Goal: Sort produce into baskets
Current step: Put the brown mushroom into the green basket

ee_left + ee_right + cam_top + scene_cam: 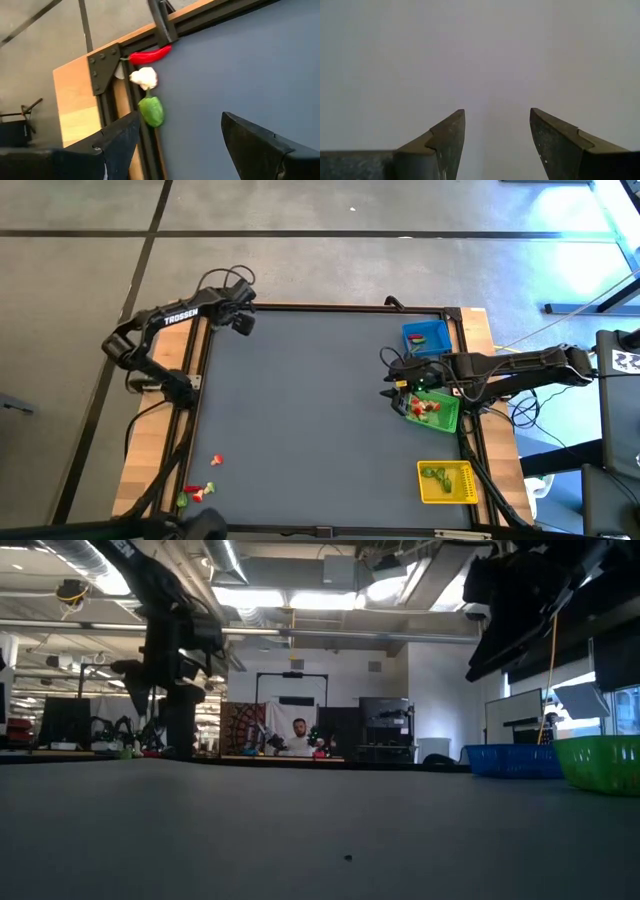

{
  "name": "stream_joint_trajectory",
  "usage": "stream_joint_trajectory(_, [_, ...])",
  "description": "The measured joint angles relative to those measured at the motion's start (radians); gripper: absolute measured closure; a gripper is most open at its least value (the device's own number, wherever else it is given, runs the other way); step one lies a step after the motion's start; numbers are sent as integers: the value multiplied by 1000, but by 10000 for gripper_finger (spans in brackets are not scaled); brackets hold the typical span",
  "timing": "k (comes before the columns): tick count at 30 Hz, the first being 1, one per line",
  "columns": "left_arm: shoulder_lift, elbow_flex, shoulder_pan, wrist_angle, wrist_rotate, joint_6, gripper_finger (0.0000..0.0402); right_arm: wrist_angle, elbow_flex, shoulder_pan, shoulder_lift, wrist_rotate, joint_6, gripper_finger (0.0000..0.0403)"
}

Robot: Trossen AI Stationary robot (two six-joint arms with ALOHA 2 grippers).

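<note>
the desk is a dark grey sheet filling the middle of the high view, with three baskets down its right side. the blue basket sits at the upper right, its long axis roughly left to right. the green basket lies just below it, tilted a little, holding red and whitish produce. the yellow basket sits at the lower right, long axis left to right, with green pieces in it.

the right gripper hangs over the desk at the left edge of the green basket, pointing toward the frame's left. in the right wrist view its fingers stand apart with nothing between them, only bare grey surface beyond.

the left gripper is at the upper left corner of the desk, released and holding nothing; its fingers are spread wide in the left wrist view. that view shows three loose pieces against the black frame rail: a red chili whose long axis follows the rail, a whitish piece just beside it, and a green pepper touching the whitish piece.

in the high view more loose produce lies at the lower left of the desk, red and green bits well apart from the baskets.

in the low view a person sits far behind the desk.
</note>
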Motion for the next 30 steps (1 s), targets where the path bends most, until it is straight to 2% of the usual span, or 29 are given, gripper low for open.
stream_joint_trajectory(9, [62, 0, 11, 3, -5, 54, 125, -1, 0, 0, 0, 0, 5, 180])
stream_joint_trajectory(17, [128, 57, 5, -114, -67, 38, 125, 7, 0, 0, 0, 16, 1, 180])
stream_joint_trajectory(23, [180, 104, -42, -212, -87, 12, 125, 6, 0, 0, 0, 18, -3, 180])
stream_joint_trajectory(30, [223, 168, -28, -196, -191, 32, 125, 6, 0, 0, 0, 18, -28, 180])
